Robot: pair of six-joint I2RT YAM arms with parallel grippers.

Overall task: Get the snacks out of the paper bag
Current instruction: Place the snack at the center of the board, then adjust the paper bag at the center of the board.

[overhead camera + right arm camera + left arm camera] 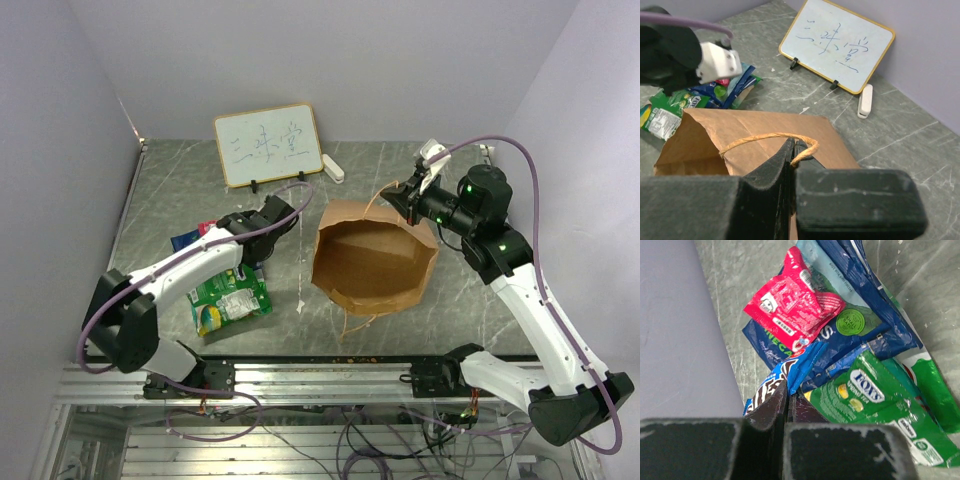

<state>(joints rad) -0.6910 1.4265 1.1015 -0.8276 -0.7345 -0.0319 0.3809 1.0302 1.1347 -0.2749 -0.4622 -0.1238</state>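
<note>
White shells on the long links of the left arm and right arm, black at joints, wrists and the bases bolted to the aluminium rail. Purple cable looped along each arm from the rail outward. Green lights on the right arm's black wrist housing, farthest from the rail. Jaws matte black, blocky, scuffed pale at the edges, tapering to dark tips.

**Top external:** fixed, high above the near edge, looking down over the whole bench.
**Left wrist:** very near, looking past the left end effector onto the snacks.
**Right wrist:** low and near, looking past the right end effector over the paper bag towards the white board.
**Shared:** snacks in all three; bag and board in the top and right-wrist views.
</note>
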